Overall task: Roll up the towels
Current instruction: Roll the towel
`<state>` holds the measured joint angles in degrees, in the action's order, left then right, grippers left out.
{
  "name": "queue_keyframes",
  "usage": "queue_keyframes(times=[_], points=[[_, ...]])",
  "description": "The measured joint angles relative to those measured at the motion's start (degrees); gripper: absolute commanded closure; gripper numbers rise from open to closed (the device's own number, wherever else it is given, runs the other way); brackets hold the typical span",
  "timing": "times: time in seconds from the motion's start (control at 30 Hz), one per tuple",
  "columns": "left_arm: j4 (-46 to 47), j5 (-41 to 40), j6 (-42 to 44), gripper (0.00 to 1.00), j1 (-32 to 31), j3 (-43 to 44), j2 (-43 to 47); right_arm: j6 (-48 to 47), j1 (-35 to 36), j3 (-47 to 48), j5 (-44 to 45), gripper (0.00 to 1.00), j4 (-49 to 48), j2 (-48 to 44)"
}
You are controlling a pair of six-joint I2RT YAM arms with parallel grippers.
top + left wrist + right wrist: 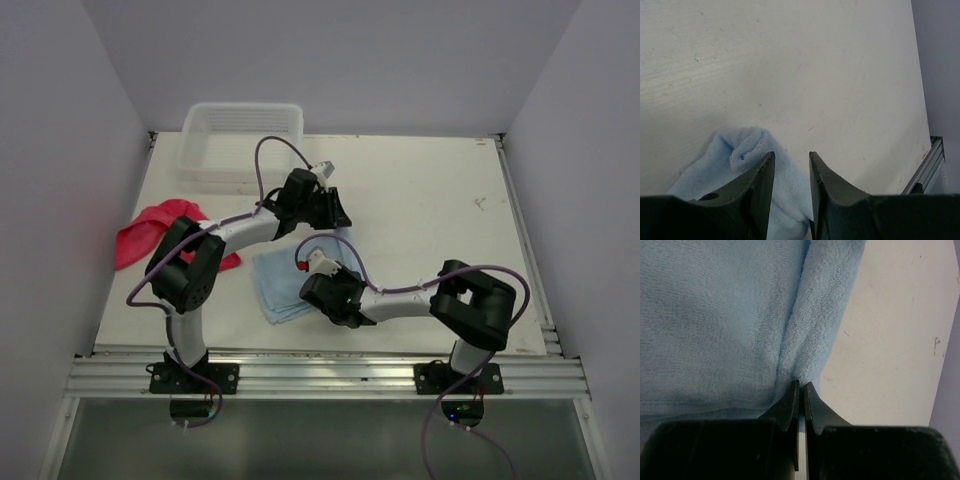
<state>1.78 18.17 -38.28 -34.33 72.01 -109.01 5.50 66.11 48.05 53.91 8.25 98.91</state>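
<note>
Finding: robotics lab test cell, not home or shop.

Evidence:
- My left arm (185, 270) and right arm (470, 305) bolted side by side to aluminium extrusion rail (320, 372) at near edge of plain white table (430, 200).
- Bare pale walls (330, 60) box table in on three sides.
- Purple cables (275, 150) run exposed along both my arms.
- Clear plastic basket (240, 135) at far left corner.

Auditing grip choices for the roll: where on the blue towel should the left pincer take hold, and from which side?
Probably the curled corner of the blue towel: it lifts off the table, giving a lip. The left pincer, open beside it, could come down from above, astride that curl.
</note>
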Motion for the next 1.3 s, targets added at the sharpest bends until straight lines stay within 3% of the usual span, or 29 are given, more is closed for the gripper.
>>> queue_keyframes(times=[0.67, 0.83, 1.03, 1.2, 1.3], points=[[2.0, 0.1, 0.5, 0.63, -1.8, -4.4, -3.7, 1.1, 1.1, 3.6, 2.2, 0.99, 3.5, 3.7], [2.4, -0.6, 0.5, 0.63, -1.8, -4.4, -4.9, 1.5, 1.1, 4.3, 2.2, 0.93, 3.8, 3.8], [2.9, -1.1, 0.6, 0.63, -1.8, -4.4, -5.2, 3.8, 1.0, 4.3, 2.1, 0.78, 4.5, 1.9], [3.3, -1.3, 0.6, 0.64, -1.8, -4.4, -5.3, 7.5, 0.5, 3.1, 0.6, 0.62, 4.9, -6.1], [3.4, -1.4, 0.6, 0.64, -1.8, -4.4, -5.4, 9.7, -0.2, 2.3, -1.1, 0.58, 4.9, -10.6]])
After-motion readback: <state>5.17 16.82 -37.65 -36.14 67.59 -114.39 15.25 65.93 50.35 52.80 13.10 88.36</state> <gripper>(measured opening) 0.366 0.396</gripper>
